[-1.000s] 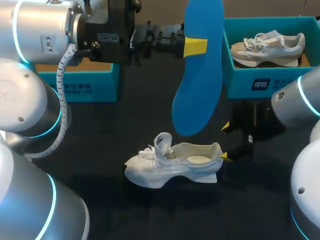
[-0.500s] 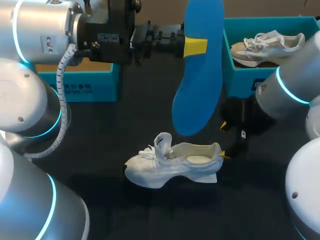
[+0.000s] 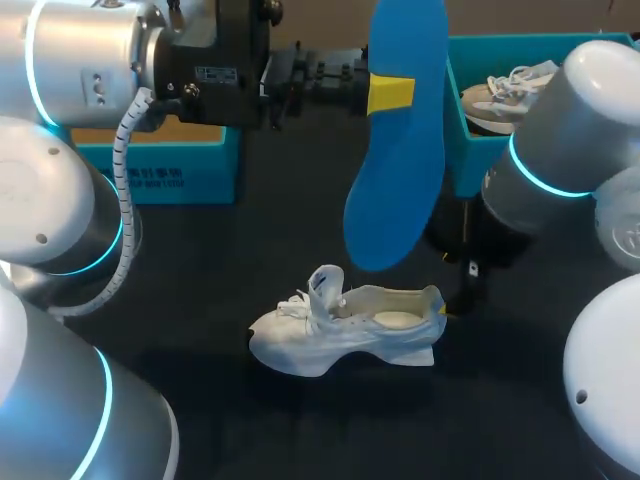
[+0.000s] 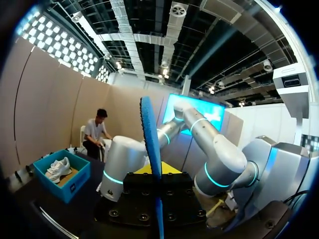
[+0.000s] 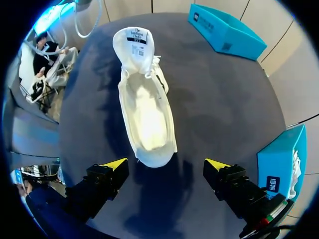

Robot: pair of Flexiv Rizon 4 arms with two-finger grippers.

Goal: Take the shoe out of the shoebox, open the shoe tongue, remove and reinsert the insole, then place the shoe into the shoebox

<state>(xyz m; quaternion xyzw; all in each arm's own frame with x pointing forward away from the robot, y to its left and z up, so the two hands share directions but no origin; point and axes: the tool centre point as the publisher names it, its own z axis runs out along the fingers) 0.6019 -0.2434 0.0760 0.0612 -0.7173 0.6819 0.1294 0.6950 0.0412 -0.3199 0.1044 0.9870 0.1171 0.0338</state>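
A white shoe [image 3: 345,335] stands upright on its sole near the middle of the dark table [image 3: 250,250]. Its toe points toward the left arm's side and its heel toward the right arm's. Its tongue [image 3: 325,285] stands up and leans forward over the laces, leaving the inside of the shoe open to view.

The left hand [image 3: 390,93] is raised well above the table and pinches a blue insole [image 3: 395,140] between its yellow tips. The insole hangs lengthwise with its rounded lower end above the shoe, clear of it. From the left wrist, the insole [image 4: 152,164] shows edge-on, rising straight out of the hand.

The right hand [image 5: 165,164] sits low at the shoe's heel with its fingers spread wide. The heel of the shoe [image 5: 147,109] lies just ahead of the gap between them, and neither tip touches it.

A teal shoebox [image 3: 180,170] sits at the far left of the table. Another teal shoebox [image 3: 470,150] sits at the far right, holding a second shoe [image 3: 490,95], partly hidden behind the right arm.
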